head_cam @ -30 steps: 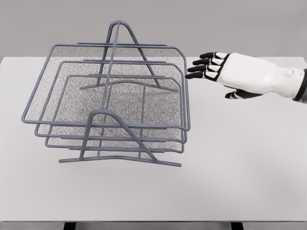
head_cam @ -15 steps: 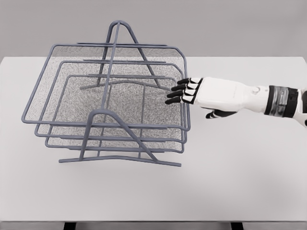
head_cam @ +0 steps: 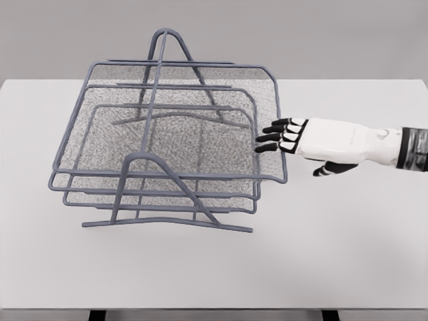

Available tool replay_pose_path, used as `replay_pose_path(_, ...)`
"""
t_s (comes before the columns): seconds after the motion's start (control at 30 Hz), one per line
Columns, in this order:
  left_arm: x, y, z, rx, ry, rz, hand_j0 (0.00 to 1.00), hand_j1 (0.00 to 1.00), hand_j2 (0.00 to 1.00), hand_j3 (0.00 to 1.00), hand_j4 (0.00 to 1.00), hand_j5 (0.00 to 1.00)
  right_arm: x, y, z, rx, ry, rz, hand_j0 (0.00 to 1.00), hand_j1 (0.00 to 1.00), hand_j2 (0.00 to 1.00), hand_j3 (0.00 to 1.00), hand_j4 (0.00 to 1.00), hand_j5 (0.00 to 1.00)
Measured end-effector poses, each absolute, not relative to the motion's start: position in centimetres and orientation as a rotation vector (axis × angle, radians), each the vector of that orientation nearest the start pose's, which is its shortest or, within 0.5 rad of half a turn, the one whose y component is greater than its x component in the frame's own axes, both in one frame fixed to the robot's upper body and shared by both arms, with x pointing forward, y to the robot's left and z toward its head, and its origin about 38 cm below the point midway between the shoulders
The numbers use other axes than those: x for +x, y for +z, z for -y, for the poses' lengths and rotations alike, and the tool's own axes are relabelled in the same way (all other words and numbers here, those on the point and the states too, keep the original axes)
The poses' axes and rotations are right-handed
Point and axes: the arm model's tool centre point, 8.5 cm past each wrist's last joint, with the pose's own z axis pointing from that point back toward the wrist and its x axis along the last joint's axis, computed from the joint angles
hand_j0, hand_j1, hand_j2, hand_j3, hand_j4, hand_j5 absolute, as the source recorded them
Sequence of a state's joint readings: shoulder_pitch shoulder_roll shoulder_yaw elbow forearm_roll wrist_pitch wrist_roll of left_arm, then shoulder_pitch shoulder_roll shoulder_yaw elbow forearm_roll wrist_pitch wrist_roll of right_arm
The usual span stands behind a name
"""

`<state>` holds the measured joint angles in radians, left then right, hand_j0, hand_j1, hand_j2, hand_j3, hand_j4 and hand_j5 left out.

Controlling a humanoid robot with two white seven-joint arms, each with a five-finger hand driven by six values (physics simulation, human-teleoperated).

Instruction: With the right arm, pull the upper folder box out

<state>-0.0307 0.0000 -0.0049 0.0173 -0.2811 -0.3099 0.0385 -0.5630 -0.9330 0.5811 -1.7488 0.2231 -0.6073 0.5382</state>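
A grey wire rack point(head_cam: 162, 41) holds three mesh folder trays stacked on the white table. The upper tray point(head_cam: 100, 114) sticks out to the right past the two trays below it. Its right rim point(head_cam: 281, 134) runs down beside my right hand point(head_cam: 270, 139). That hand comes in from the right edge at the upper tray's height, palm down. Its dark fingers point(head_cam: 274, 137) stretch almost straight across the rim onto the mesh. The thumb point(head_cam: 329, 170) hangs below and to the right, away from the rim, so nothing is clamped.
The middle tray point(head_cam: 256, 187) and lower tray point(head_cam: 160, 209) sit further left in the rack. The rack's base bars point(head_cam: 167, 221) rest on the table point(head_cam: 334, 261), whose front edge runs along the bottom of the view.
My right hand swung down and left over the upper tray's rim, then drew back to the right. The upper tray slid right with it, out past the other two.
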Motion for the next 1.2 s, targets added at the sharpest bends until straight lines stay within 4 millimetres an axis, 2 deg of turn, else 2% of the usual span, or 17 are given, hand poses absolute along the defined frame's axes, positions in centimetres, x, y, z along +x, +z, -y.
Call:
replay_pose_path(0.73,4.6,-25.7,-26.5,0.081,-0.292,0.314,1.0,1.0,1.0,1.0,1.0,1.0,36.9,27.9,31.6,0.392,-2.957,-2.096,1.0,1.0,1.0,1.0,1.0,1.0)
replay_pose_path(1.07,4.6,-25.7,-26.5,0.082,-0.292,0.314,1.0,1.0,1.0,1.0,1.0,1.0,36.8,28.6,32.7,0.429,-2.984,-2.077,1.0,1.0,1.0,1.0,1.0,1.0)
replay_pose_path(1.2,4.6,-25.7,-26.5,0.081,-0.292,0.314,1.0,1.0,1.0,1.0,1.0,1.0,36.9,29.5,33.2,0.5,-2.975,-2.052,1.0,1.0,1.0,1.0,1.0,1.0)
